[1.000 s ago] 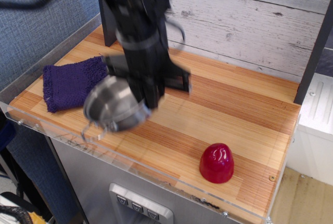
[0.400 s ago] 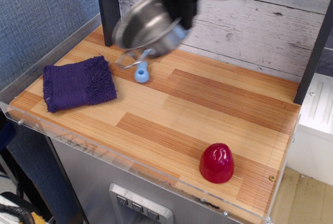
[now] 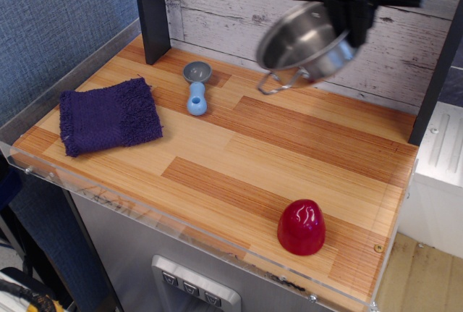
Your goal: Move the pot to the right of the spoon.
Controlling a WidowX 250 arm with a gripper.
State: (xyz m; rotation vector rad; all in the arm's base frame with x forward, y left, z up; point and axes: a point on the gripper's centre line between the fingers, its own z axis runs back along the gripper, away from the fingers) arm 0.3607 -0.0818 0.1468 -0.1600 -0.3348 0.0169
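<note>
The shiny steel pot [image 3: 304, 43] hangs tilted in the air above the back right of the table, its opening facing left and up, one wire loop handle dangling below it. My black gripper [image 3: 352, 17] comes in from the top edge and is shut on the pot's right rim. The spoon [image 3: 197, 86], with a light blue handle and a grey bowl, lies flat on the table at the back left, well to the left of the pot.
A purple cloth [image 3: 108, 115] lies at the left edge. A red dome [image 3: 301, 226] stands near the front right. A black post [image 3: 152, 9] rises at the back left, and a plank wall [image 3: 224, 1] runs behind. The wooden table [image 3: 282, 160] has a clear plastic front lip.
My gripper has carried the pot from low at the left front, up over the spoon, and now to the right, high above the back right. The spoon is now uncovered.
</note>
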